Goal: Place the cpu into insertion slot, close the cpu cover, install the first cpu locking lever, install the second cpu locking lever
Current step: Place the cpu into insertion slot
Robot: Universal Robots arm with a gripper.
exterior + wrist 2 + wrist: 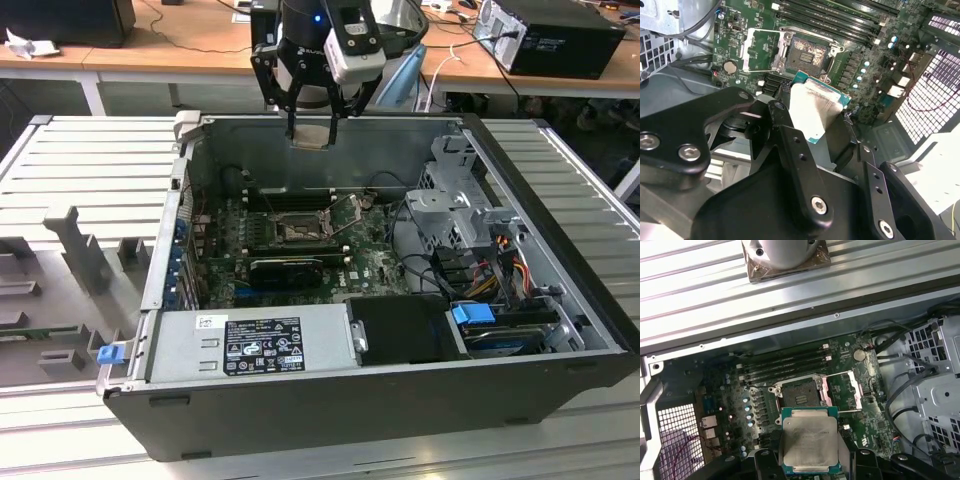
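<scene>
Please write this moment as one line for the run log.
pincer: shut on cpu | cpu: raised, not seated | insertion slot: empty | cpu cover: open

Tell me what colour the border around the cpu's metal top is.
Teal-green, framing the silvery-grey top of the cpu; clearest in the first wrist view.

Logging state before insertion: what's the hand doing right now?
Hand: holding the cpu in the air above the board; insertion slot is empty.
</scene>
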